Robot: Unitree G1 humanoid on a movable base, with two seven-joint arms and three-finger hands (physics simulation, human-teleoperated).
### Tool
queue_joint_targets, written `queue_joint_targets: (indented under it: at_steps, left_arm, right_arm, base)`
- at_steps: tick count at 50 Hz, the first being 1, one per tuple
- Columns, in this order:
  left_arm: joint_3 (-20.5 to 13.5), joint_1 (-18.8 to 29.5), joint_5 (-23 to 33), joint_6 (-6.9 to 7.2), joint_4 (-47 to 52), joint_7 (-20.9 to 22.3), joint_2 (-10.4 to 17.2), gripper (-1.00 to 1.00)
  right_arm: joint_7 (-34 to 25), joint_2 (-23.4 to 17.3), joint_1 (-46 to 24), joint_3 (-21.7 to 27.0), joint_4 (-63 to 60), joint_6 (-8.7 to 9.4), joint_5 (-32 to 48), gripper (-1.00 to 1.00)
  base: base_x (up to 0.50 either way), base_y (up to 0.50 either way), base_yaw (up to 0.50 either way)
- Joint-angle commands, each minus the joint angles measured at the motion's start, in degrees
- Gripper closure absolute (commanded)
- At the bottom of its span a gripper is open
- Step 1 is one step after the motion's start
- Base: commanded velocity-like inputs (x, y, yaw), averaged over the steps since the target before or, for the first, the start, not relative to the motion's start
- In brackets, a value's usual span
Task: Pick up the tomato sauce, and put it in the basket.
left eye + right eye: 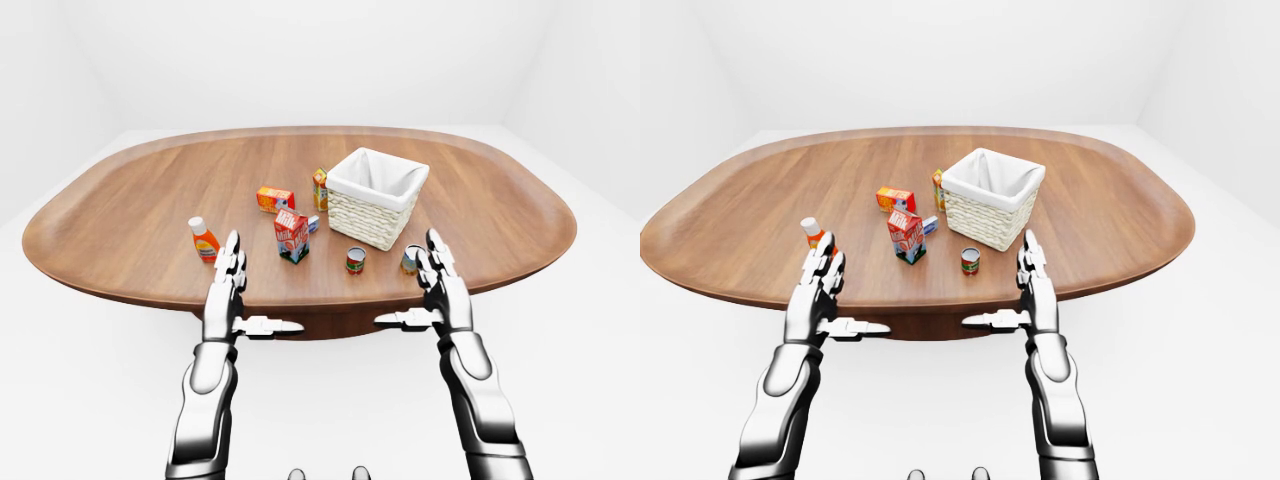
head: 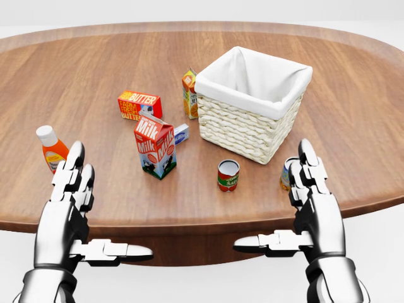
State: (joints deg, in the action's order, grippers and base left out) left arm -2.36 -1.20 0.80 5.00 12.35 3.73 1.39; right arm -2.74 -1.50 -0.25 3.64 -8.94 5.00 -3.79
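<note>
1. While both hands hover at the table's near edge, neither holds anything: the left hand [image 2: 66, 202] has its fingers straight and close together with the thumb jutting toward the view's centre, and the right hand [image 2: 315, 202] mirrors it.
2. Tomato sauce can [image 2: 228, 175] stands upright on the table [image 2: 95, 76], just below the basket [image 2: 252, 104] in the head view, apart from its woven wall. It lies between the two hands, nearer the right one, touched by neither.
3. Basket: square, wicker, white cloth liner; nothing can be seen inside it from the head view.
4. Milk carton [image 2: 155, 146] stands left of the can; a small blue-and-white box [image 2: 181, 132] lies just beside the carton's upper right.
5. Butter box [image 2: 139, 105] lies further up; orange juice carton [image 2: 189, 93] stands against the basket's left corner.
6. Ketchup bottle [image 2: 52, 149] stands at far left, its lower part hidden behind the left fingertips [image 2: 74, 154].
7. Second can [image 2: 287, 172] is mostly hidden behind the right hand.
</note>
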Motion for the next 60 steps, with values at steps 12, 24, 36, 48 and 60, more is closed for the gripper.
queue_joint_targets:
  at_steps: [12,24,36,48,60]
  left_arm:
    - [0.1,-0.3,0.4,0.00,1.0,0.3,0.0,-1.00]
    - [0.2,-0.4,0.6,0.00,1.1,0.3,-0.1,-1.00]
    - [0.6,-0.7,0.8,0.00,0.7,0.5,-0.2,-1.00]
    - [0.7,-0.9,1.0,0.00,1.4,0.5,-0.2,-1.00]
    - [0.7,-0.4,1.0,0.00,0.0,0.5,-0.2,-1.00]
  right_arm:
    - [-0.8,0.1,0.8,-0.3,-2.0,0.00,-0.3,-1.00]
    - [-0.6,0.0,0.0,0.0,-0.4,0.00,-0.2,-1.00]
    - [-0.6,0.0,0.2,0.3,-0.5,0.00,-0.9,-1.00]
    - [-0.8,0.0,0.3,0.1,-0.6,0.00,-0.7,-1.00]
    - [-0.8,0.0,0.3,0.0,-1.0,0.00,-0.8,-1.00]
  base:
    - [0.00,-0.17,0.00]
    - [0.00,-0.50,0.00]
    - [0.00,-0.17,0.00]
    - [0.00,-0.22,0.00]
    - [0.00,-0.02,0.00]
